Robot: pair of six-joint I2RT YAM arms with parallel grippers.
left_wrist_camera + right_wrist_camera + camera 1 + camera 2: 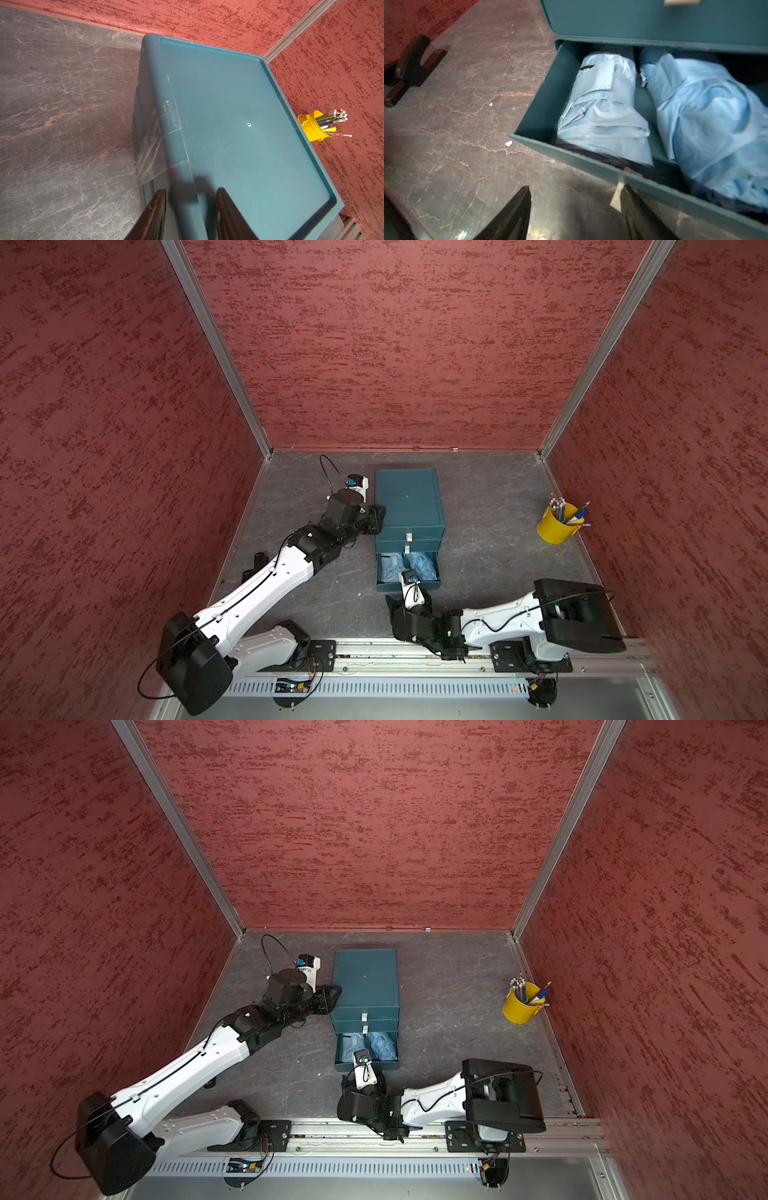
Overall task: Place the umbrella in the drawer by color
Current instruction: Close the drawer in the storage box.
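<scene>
Umbrella, pale blue, lies folded beside a second umbrella in the open bottom drawer of the teal cabinet near the tabletop's back edge; none shows outside, so probably only shutting remains. Right end effector, spread and empty, sits at the drawer front, the cabinet behind it; left end effector, spread, straddles the cabinet's top rim

The left arm and right arm wear white shells between black joints — each with a bulky black housing. Thin black cables loop off them. White wrist cameras have blue parts; the left gripper has dark brown fingers.
</scene>
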